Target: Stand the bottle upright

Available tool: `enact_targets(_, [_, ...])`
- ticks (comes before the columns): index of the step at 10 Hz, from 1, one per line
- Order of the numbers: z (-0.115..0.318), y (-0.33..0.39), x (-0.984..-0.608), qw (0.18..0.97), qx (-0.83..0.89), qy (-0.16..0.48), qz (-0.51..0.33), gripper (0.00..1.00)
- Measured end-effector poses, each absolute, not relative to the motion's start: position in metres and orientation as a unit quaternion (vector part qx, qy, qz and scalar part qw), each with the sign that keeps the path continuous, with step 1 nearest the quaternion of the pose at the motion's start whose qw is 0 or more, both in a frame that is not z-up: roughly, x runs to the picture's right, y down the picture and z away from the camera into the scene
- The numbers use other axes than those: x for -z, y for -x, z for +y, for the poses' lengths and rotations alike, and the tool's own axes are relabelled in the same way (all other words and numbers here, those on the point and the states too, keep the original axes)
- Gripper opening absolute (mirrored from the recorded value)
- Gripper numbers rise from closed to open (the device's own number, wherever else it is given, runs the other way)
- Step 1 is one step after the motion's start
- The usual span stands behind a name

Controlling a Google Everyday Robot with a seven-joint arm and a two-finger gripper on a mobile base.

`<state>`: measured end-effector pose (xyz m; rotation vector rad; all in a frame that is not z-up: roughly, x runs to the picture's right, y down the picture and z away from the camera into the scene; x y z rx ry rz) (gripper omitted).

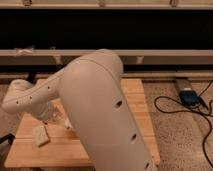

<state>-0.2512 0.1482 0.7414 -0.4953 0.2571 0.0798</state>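
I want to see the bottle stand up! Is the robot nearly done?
Not yet, as far as I can tell. Done: the arm stretches over the wooden board. In hand: its hand is low over the board's left part, near the beige block, and shut. Left: no upright bottle shows. The big arm hides much of the board, so standing it up seems yet to come.

Arm [95, 105]: set across the middle of the view, in front of the surface [135, 100].
End effector: partly hidden behind the arm, over the left part of the surface.
Block [40, 135]: laid on the surface, front left, just below the arm.
Box [190, 96] and cables [177, 107]: placed on the floor, right of the surface.
Ledge [165, 56]: behind the surface.
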Motion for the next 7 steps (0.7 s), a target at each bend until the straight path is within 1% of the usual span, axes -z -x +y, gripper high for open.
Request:
enact_targets(3, [0.140,0.253,-0.731,0.962,-0.066,0.256,0.073,0.00])
enact_targets(5, [0.132,0.252,-0.722,0.961,-0.091,0.262,0.014,0.00])
enact_targets(7, [0.129,0.255,-0.717,0.959,-0.102,0.265,-0.013,0.00])
